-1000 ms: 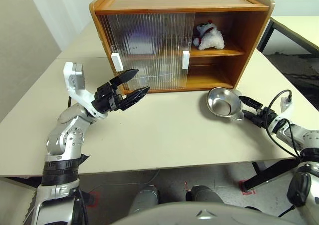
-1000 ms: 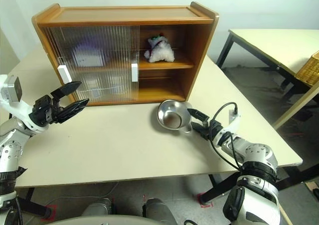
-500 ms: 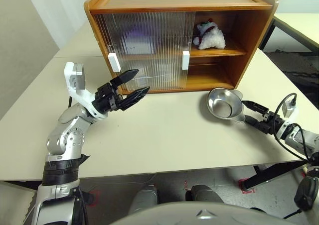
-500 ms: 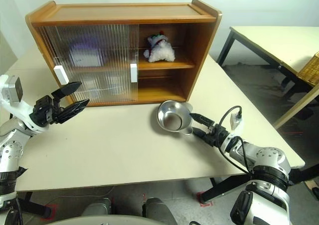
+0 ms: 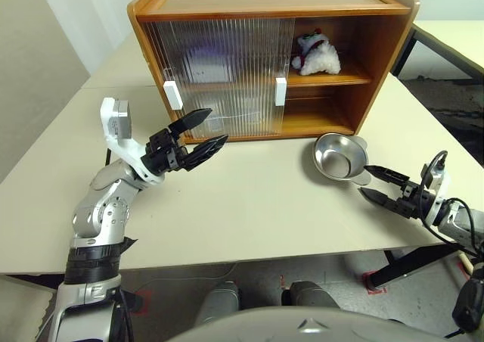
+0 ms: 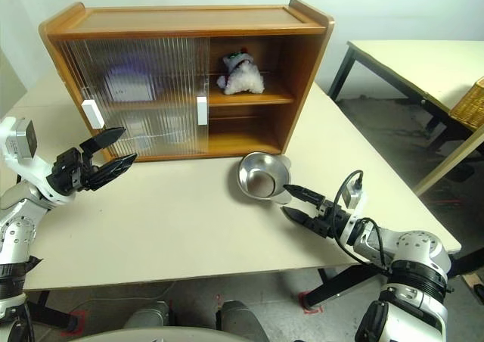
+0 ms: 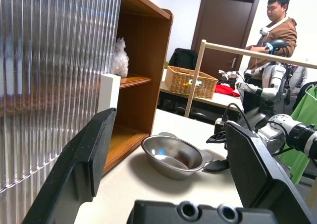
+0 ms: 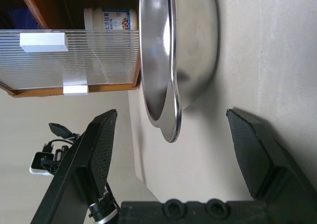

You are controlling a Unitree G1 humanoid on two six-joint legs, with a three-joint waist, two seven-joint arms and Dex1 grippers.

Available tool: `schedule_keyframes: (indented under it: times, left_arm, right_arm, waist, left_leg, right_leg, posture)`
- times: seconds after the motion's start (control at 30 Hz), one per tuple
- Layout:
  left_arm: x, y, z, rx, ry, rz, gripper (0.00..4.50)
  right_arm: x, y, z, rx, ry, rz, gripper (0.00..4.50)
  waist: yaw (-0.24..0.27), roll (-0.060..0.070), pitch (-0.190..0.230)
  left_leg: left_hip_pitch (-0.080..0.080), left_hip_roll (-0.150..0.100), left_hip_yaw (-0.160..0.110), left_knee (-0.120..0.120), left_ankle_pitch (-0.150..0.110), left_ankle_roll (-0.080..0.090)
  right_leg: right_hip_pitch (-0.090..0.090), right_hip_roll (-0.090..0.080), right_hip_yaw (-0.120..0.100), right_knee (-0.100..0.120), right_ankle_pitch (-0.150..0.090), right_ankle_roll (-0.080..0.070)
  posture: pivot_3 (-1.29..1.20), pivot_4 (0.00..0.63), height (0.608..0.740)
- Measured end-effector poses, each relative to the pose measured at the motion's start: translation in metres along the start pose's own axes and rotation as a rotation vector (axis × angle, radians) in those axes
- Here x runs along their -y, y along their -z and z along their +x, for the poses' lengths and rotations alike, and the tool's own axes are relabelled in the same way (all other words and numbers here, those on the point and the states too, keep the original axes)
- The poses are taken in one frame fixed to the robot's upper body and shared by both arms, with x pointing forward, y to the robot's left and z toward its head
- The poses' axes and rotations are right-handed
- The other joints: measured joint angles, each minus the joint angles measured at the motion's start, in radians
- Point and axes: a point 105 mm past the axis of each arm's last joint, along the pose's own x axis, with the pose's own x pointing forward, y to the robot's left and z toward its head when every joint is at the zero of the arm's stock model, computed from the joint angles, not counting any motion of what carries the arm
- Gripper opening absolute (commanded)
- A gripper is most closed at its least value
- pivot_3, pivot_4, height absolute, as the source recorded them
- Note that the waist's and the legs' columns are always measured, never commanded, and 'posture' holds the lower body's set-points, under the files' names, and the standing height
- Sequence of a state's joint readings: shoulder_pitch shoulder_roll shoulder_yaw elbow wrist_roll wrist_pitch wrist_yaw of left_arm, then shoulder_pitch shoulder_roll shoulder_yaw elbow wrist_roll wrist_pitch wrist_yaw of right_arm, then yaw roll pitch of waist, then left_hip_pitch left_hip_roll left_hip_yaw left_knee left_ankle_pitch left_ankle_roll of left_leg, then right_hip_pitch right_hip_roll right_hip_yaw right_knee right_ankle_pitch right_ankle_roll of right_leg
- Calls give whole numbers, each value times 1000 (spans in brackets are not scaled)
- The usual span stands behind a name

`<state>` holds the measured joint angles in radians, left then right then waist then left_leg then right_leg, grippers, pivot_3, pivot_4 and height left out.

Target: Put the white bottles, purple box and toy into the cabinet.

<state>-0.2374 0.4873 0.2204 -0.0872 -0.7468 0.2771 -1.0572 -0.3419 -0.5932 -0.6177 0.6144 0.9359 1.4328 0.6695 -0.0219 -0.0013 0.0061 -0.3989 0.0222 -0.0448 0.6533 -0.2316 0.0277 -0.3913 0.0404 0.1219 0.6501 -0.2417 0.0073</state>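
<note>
**Bowl at my right fingertips, doors half shut**

Beside the bowl (image 5: 341, 157), my right gripper (image 5: 376, 184) sits low over the table (image 5: 249, 206) with its fingers spread wide and nothing between them. The bowl's lip is just off the tips. Any forward push would shove it toward the cabinet (image 5: 272, 58), and it is no part of my job.

My left gripper (image 5: 198, 132) hangs empty too, fingers apart, near the lower left door handle (image 5: 172, 95).

The toy (image 5: 314, 54) is already on the upper shelf, in the open right bay. A white bottle (image 8: 110, 18) stands on the lower shelf. A purple blur behind the ribbed doors (image 5: 219, 73) may be the box; I cannot tell for sure.

Sliding a door carelessly could clip the toy or jam against whatever stands behind the panels.
</note>
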Motion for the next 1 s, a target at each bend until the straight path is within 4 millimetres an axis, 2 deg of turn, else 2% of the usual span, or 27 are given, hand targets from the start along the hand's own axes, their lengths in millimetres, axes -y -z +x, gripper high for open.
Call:
schedule_keyframes:
  times: [0.23, 0.73, 0.83, 1.0]
  left_arm:
    - [0, 0, 0, 1, 0, 1, 4500]
    - [0, 0, 0, 0, -1, 0, 4500]
    - [0, 0, 0, 0, -3, -1, 4500]
    - [0, 1, 0, 1, -3, -3, 4500]
  right_arm:
    - [4, -3, 1, 19, -20, 11, 4451]
    - [1, -4, 15, 10, -23, -9, 4451]
    - [1, -1, 18, -4, -11, -5, 3794]
    - [-2, 6, 27, -33, -4, 4, 1879]
  waist:
    - [-1, 0, 0]
    - [-13, 0, 0]
    - [-13, 0, 0]
    - [-11, 2, 0]
  left_leg:
    - [0, 0, 0, 4, 0, 0]
    - [1, 0, -1, 4, -1, -1]
    - [0, 0, -1, 4, -1, -1]
    - [-1, 0, -1, 4, -1, -1]
  right_leg:
    - [1, 0, 0, 0, 2, 0]
    - [1, 0, 0, 0, 6, -2]
    - [1, 0, 0, 0, 6, -2]
    - [-1, 0, 0, 0, 6, -3]
  posture:
    - [-29, 0, 740]
    - [-22, 0, 740]
    - [-21, 0, 740]
    - [-20, 0, 740]
